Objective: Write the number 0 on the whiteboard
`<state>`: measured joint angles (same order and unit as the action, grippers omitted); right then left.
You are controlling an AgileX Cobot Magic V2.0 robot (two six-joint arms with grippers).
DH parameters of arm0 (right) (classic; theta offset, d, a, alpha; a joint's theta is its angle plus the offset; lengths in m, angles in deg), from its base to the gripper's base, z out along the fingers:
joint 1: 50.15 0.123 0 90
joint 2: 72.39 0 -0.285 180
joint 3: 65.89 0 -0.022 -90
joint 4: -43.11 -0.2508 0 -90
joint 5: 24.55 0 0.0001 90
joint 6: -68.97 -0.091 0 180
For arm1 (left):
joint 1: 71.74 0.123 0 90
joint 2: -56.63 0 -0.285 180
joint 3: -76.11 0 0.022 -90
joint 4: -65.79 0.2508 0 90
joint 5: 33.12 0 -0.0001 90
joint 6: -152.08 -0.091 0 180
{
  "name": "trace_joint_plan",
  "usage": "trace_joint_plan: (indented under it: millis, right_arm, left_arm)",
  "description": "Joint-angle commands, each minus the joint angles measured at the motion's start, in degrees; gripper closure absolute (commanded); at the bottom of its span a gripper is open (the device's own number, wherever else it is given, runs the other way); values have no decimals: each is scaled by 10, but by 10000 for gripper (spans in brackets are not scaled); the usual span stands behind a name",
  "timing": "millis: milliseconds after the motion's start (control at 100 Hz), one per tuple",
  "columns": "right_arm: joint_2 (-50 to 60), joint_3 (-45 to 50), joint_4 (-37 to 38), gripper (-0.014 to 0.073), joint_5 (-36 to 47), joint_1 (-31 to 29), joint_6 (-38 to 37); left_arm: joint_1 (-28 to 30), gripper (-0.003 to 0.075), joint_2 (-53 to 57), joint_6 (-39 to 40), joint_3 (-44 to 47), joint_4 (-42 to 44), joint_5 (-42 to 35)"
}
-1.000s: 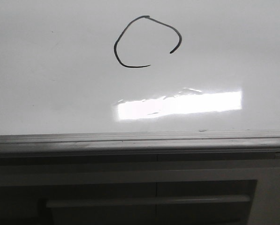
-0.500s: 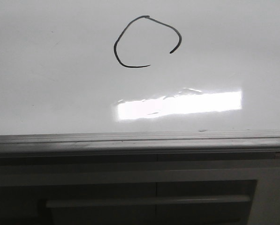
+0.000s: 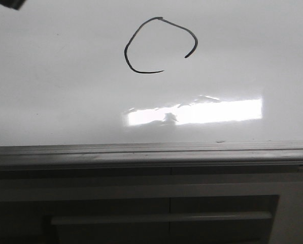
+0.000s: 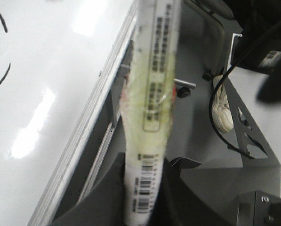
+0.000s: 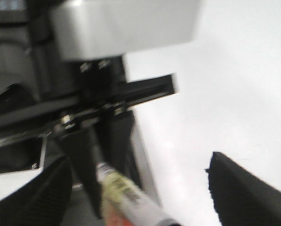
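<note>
The whiteboard fills the front view, with a grey rail along its lower edge. The number 0 is a thin black loop near the top, with a gap at its lower right. Part of it shows in the left wrist view. My left gripper is shut on a white marker with a yellowed label and barcodes, held beside the board's edge, off the surface. My right gripper is open, fingers wide apart, and the blurred marker lies between them, untouched. A dark tip pokes in at the front view's top left corner.
Dark grey panelling with a pale bar handle lies below the rail. A bright glare strip sits on the board under the loop. A white shoe, black cables and a metal frame lie beside the board.
A dark tip has entered the top left corner of the front view, and a small dark reflection has appeared in the glare strip. The drawn loop is unchanged.
</note>
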<state>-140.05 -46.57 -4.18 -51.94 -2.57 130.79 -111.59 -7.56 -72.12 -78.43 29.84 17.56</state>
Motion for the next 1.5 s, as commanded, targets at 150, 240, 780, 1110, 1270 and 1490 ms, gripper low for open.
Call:
trace_joint_plan:
  millis: [150,240,780,1110,1270,1490]
  right_arm:
    - [110,12,-20,347,43,-158,-27]
    - [152,54,-20,645,43,-207,-35]
    - [224,179,-49,663,42,-260,-39]
    - [224,179,-59,663,42,-260,-39]
    - [224,179,-74,662,36,-260,-39]
    - [224,179,-78,662,25,-260,-39]
  left_arm:
    - [1,740,9,46,102,-123,-302]
    - [1,740,6,50,132,-177,-401]
    - [1,740,-133,49,143,-297,-534]
    - [1,740,-145,49,143,-309,-563]
    - [1,727,-145,49,143,-339,-561]
    - [1,467,-145,49,143,-339,-561]
